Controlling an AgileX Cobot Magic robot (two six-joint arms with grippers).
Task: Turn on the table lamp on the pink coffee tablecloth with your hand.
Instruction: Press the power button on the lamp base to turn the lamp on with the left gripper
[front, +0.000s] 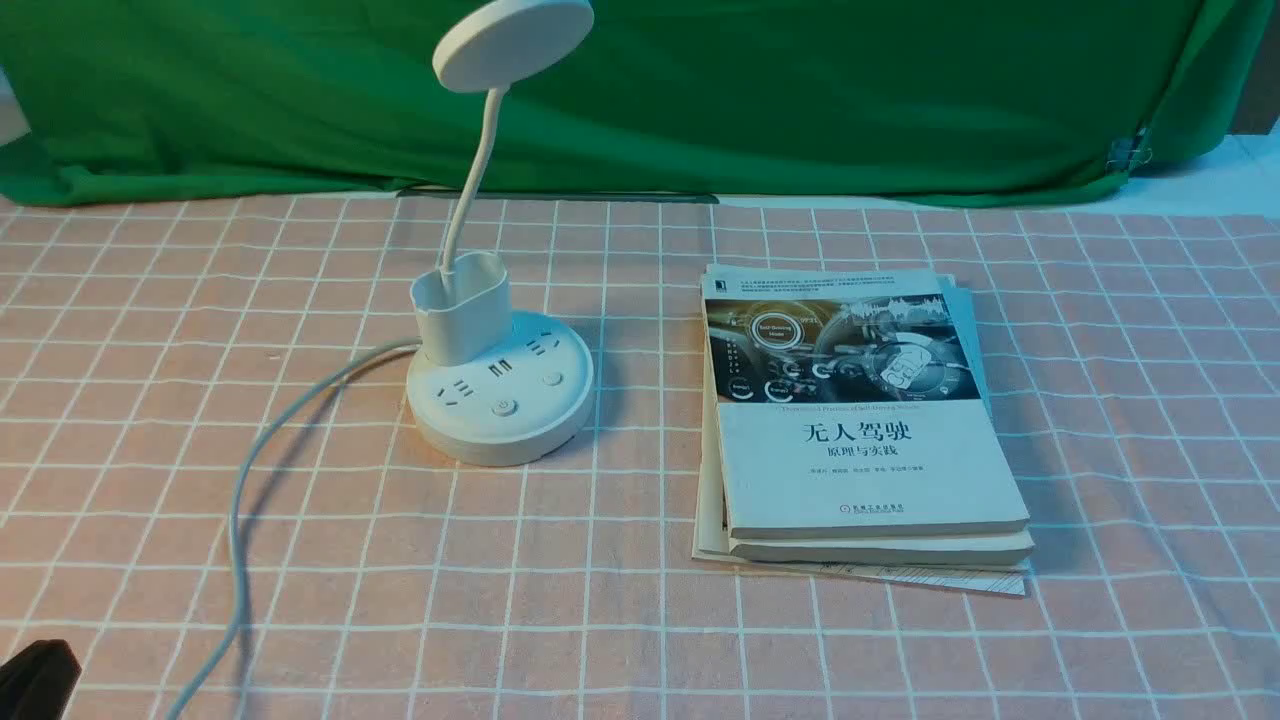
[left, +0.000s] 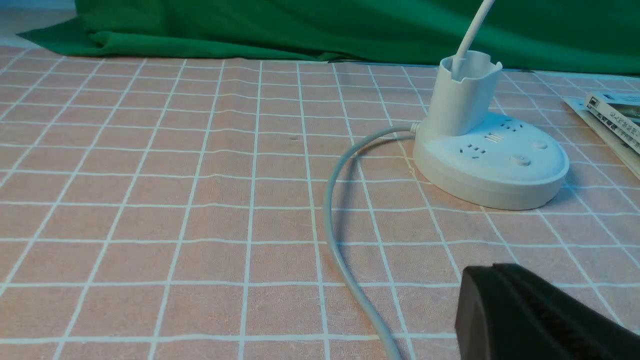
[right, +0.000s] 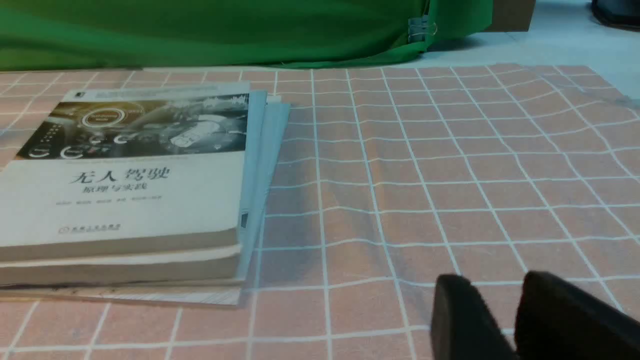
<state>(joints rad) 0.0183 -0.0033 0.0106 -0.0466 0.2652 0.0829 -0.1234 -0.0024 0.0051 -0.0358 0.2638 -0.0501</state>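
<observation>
On the bench: a white table lamp with a flat disc head, bendy neck, oval cup and round puck base stands left of centre on the salmon-pink, white-gridded tablecloth; no glow shows.
Neighbours: a stack of pale paperback books lies well apart on the lamp's right.
Left end effector: a black mass low at the near left edge, well apart from the lamp; it is shut.
Right end effector: black fingers narrowly parted, holding nothing, near the books.
Wrong-button risk: two round buttons sit close to sockets, so an off-centre press could miss.
Cable risk: the grey power cable lies between left end effector and base; a low approach could snag it.
Shove risk: sideways contact might slide the base or wrinkle the cloth.
</observation>
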